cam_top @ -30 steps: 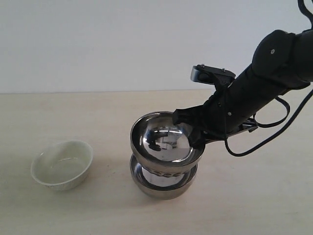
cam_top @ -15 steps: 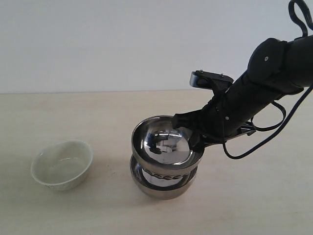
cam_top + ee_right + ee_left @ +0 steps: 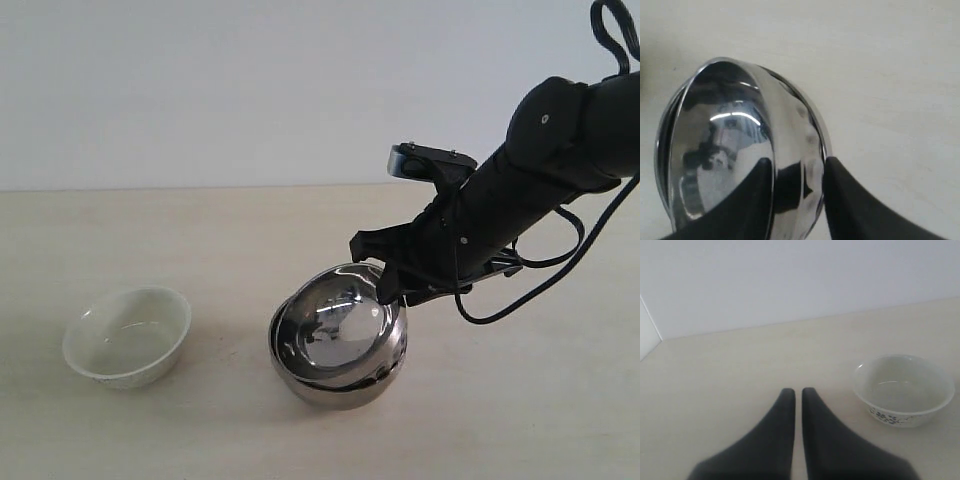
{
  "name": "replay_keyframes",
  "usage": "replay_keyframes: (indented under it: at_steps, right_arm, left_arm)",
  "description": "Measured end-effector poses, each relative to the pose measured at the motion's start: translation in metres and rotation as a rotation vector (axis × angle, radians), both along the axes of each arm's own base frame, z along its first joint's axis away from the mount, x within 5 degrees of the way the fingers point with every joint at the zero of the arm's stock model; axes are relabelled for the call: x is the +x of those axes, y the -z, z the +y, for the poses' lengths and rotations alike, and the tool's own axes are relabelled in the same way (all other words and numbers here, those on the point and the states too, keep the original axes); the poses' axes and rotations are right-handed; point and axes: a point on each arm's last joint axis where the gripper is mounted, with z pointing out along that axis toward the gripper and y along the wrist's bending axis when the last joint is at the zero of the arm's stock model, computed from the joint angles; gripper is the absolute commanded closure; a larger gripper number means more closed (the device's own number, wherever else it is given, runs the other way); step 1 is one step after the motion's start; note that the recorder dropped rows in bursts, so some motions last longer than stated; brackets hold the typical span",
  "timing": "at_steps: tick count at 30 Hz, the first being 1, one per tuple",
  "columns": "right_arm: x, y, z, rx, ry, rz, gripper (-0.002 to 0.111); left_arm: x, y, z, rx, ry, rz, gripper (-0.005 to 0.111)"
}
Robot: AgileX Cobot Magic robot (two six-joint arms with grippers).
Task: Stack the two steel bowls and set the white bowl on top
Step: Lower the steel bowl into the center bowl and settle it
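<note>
Mirror-bright steel bowls (image 3: 345,388) nested, lower centre
The upper bowl (image 3: 335,325) is tilted, its rim straddled by the parted right gripper (image 3: 799,165) (left gripper (image 3: 798,391) closed).

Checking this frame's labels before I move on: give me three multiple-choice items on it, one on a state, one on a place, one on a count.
1. The upper steel bowl sits:
A tilted inside the lower steel bowl
B upside down
C lifted clear of it

2. In the exterior view the white bowl stands:
A inside the steel ones
B right of them
C left of them, apart

3. Bowls in view:
A two
B three
C four

Key: 1 A, its rim slants within the lower rim; 2 C, bare table lies between; 3 B, two steel and one white.
</note>
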Motion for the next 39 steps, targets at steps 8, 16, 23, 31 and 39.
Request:
replay_keyframes:
  at_steps: [8,16,23,31,39]
  right_arm:
    - [0.0001,-0.0002,0.0001,0.000,0.000,-0.001,0.071]
    - [0.0003,-0.0002,0.0000,0.000,-0.001,-0.003,0.108]
    - [0.0003,0.0006,-0.0001,-0.002,0.003,0.002,0.108]
    - [-0.0002,0.0007,-0.0001,-0.001,0.007,0.010,0.108]
    - [-0.0011,0.0010,-0.0001,-0.002,0.004,0.020,0.108]
  left_arm:
    - [0.0000,0.0000,0.0000,0.000,0.000,0.000,0.103]
    - [0.0000,0.0000,0.0000,0.000,0.000,0.000,0.103]
    - [0.0000,0.0000,0.0000,0.000,0.000,0.000,0.103]
    - [0.0000,0.0000,0.0000,0.000,0.000,0.000,0.103]
    - [0.0000,0.0000,0.0000,0.000,0.000,0.000,0.103]
